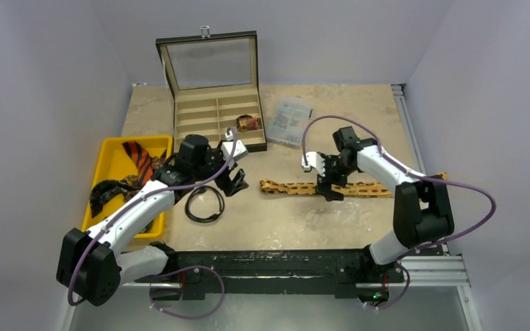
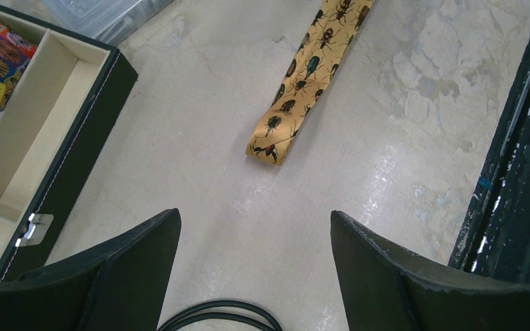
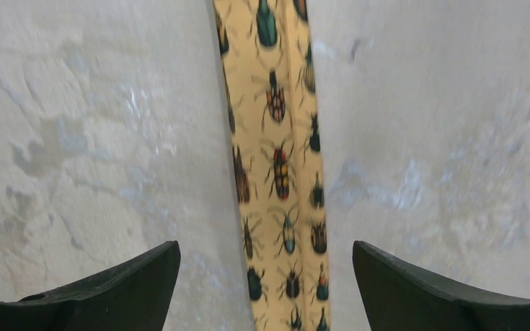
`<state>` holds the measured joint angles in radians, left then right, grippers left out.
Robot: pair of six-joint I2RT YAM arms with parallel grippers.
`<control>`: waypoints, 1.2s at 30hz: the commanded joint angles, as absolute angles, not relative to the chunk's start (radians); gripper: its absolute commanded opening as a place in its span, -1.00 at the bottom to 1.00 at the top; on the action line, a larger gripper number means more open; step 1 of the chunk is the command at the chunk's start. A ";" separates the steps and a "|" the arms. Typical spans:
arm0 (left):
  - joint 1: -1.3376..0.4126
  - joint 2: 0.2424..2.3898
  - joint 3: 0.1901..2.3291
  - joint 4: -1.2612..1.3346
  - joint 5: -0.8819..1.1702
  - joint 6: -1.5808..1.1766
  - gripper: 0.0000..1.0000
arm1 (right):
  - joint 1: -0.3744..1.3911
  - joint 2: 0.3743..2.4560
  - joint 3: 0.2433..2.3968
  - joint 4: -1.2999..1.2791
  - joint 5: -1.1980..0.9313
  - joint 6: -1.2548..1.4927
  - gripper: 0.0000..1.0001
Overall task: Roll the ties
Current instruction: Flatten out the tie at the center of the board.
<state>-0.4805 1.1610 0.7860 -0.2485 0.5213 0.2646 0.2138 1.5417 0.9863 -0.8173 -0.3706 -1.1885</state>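
1. Right now, my right gripper (image 1: 330,192) is down over the tan-gold beetle-print tie (image 1: 290,187), about midway along it.
2. On the right wrist camera its jaws stand wide apart, one on each side of the tie (image 3: 276,172), which lies flat on the table (image 3: 76,138) between them. They grip nothing. I cannot tell whether the fingertips touch the tabletop.
3. The tie stretches left to right across the middle of the table, and its left end is folded over on itself (image 2: 270,134).
4. My left gripper (image 2: 255,227) is spread open and empty too. It hangs above bare table just short of that folded end, with the black cable loop (image 1: 204,204) just beside it.
5. The yellow tray (image 1: 114,155) at the left holds an orange tie with black stripes (image 1: 138,157) and a dark multicoloured tie (image 1: 107,189), both loosely heaped.
6. The compartment box (image 1: 214,114) stands at the back with its glass lid raised; one bright patterned rolled tie (image 1: 248,123) sits in a right-hand compartment.
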 commanded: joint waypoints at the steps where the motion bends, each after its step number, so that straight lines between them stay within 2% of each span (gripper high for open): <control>1: -0.445 1.116 0.763 -0.220 0.546 0.194 0.57 | 0.330 1.599 1.074 -0.720 -0.435 -1.030 0.83; 6: -0.424 1.106 0.769 -0.247 0.546 0.198 0.55 | 0.400 1.704 1.148 -0.696 -0.443 -0.996 0.58; 14: -0.411 1.123 0.794 -0.277 0.524 0.210 0.52 | 0.423 1.812 1.179 -0.728 -0.470 -1.040 0.47; 21: -0.404 1.121 0.780 -0.278 0.531 0.212 0.44 | 0.440 1.813 1.144 -0.728 -0.472 -1.060 -0.10; 24: -0.402 1.110 0.757 -0.257 0.553 0.214 0.37 | 0.444 1.803 1.122 -0.722 -0.458 -1.060 -0.24; 27: -0.402 1.108 0.745 -0.249 0.589 0.235 0.29 | 0.445 1.795 1.102 -0.717 -0.450 -1.058 -0.29; 29: -0.402 1.108 0.735 -0.246 0.610 0.265 0.26 | 0.444 1.783 1.092 -0.713 -0.451 -1.053 -0.26; 30: -0.402 1.108 0.730 -0.246 0.616 0.280 0.25 | 0.446 1.776 1.091 -0.715 -0.456 -1.053 -0.16; 33: -0.402 1.104 0.722 -0.253 0.632 0.326 0.32 | 0.447 1.744 1.092 -0.725 -0.468 -1.044 0.37; 36: -0.402 1.091 0.718 -0.244 0.671 0.329 0.38 | 0.448 1.687 1.097 -0.727 -0.483 -1.010 0.60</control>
